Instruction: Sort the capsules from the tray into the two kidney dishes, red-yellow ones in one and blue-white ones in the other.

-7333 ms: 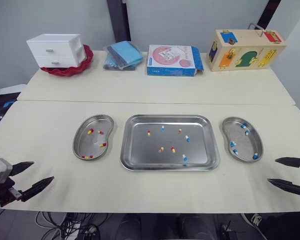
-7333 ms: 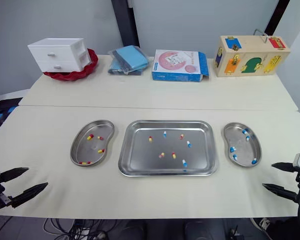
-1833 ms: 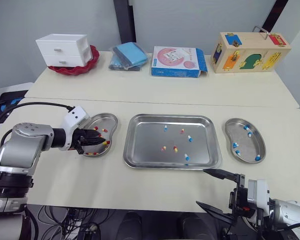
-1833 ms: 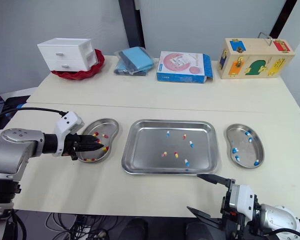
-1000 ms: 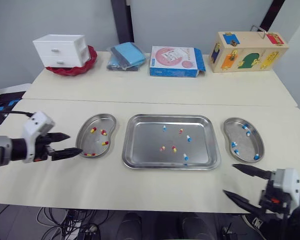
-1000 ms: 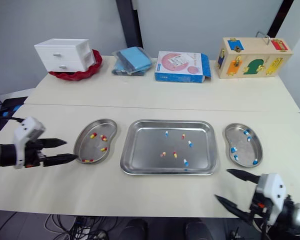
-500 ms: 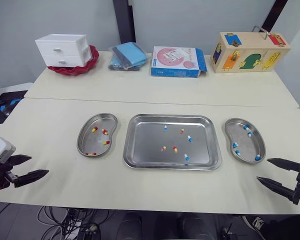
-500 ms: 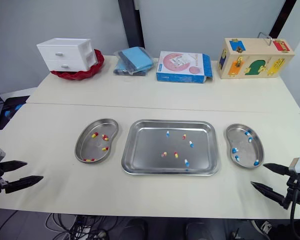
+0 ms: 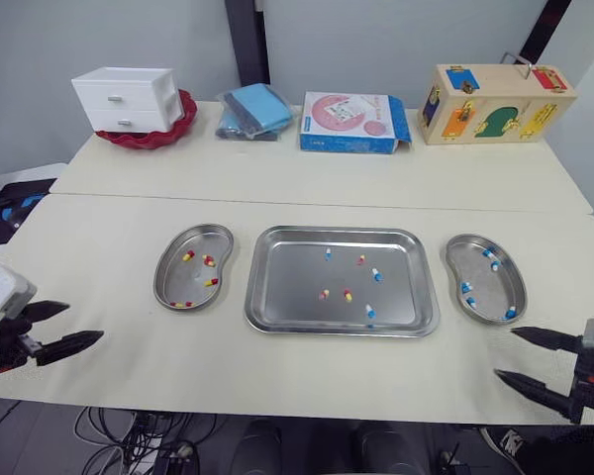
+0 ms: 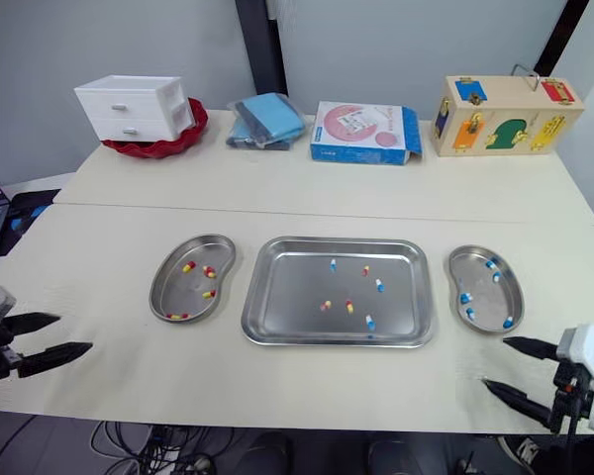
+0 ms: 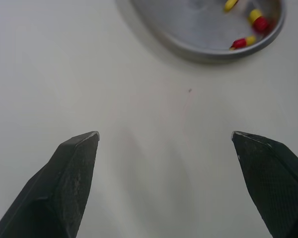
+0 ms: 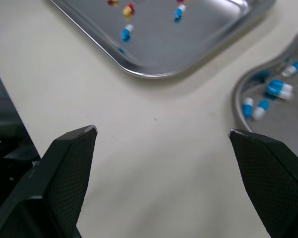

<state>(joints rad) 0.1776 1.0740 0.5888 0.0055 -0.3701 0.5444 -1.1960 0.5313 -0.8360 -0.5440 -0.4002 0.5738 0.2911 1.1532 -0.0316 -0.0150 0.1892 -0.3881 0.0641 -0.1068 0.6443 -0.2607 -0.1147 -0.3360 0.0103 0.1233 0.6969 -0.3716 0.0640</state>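
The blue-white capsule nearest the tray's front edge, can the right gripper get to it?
Probably yes: the right gripper is open, with only table and the tray's low rim before the capsule.

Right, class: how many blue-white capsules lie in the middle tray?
3. In the tray, one blue-white capsule lies near the far rim, one right of centre, one near the front rim. None looks hidden.

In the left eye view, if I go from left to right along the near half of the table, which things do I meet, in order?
Black-fingered left gripper → steel kidney dish holding red-yellow capsules → rectangular steel tray → steel kidney dish holding blue-white capsules → black-fingered right gripper.
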